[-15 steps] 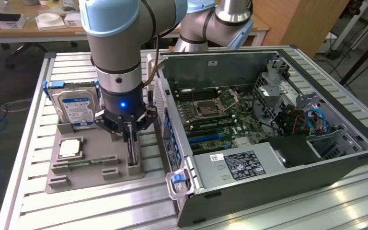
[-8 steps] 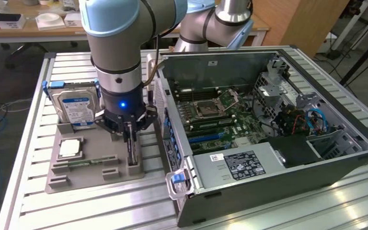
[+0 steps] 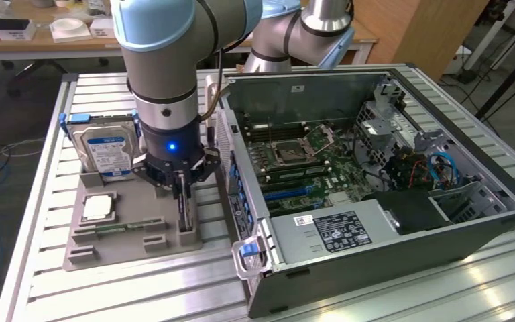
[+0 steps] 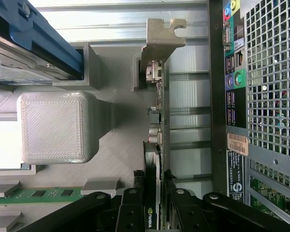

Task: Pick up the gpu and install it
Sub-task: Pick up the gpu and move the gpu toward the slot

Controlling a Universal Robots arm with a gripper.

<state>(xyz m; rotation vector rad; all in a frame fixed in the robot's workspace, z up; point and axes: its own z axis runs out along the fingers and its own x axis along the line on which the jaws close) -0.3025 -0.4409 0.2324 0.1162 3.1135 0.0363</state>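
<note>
Slatted aluminium table in some kind of workshop, with cluttered desks along the back wall.

So, the gpu: it's standing on its long edge in a slot of the grey tray, on the tray's side nearest the open computer case. The wrist view looks straight along its thin edge, with the bent metal bracket at the end away from the camera. As far as I can see, the card is sitting down in the slot, not lifted out.

The gripper points straight down on top of it. Its two black fingers sit one on each face of the card and press in against it, so the jaws are pinching the gpu.

Moving outward on the same tray:
- There's a pale square raised block beside the card.
- A green memory stick lies flat in its holder.
- The silver hard drive with the blue label and blue rails leans at the far end.

The case is on the exterior view's right of the tray, just beside it, lying on its side with the panel off. You can see the motherboard, the power supply with its white sticker, and some blue cables. In the wrist view the case's rear port panel and perforated grille run alongside the card, close to it but not touching.
</note>
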